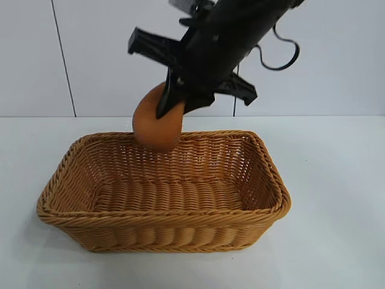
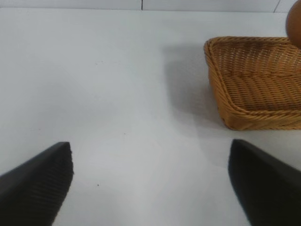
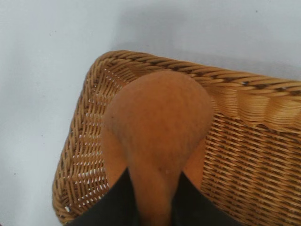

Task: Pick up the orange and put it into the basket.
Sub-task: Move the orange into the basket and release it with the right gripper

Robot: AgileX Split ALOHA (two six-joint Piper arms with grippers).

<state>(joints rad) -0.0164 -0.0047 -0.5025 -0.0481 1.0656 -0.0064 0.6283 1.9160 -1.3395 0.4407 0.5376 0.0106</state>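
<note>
Right gripper (image 1: 171, 105) clamped on orange (image 1: 157, 120), fingers pinching fruit's narrow neck; orange held in air above rear part of basket (image 1: 162, 220), clear of weave. Left gripper (image 2: 150, 183) wide open, empty, low over table (image 2: 117, 94), well apart from basket

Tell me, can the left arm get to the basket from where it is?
Probably yes. The left gripper hangs open over bare table, and nothing lies between it and the basket. The right gripper is above the basket, holding the orange, so they might bump.
</note>
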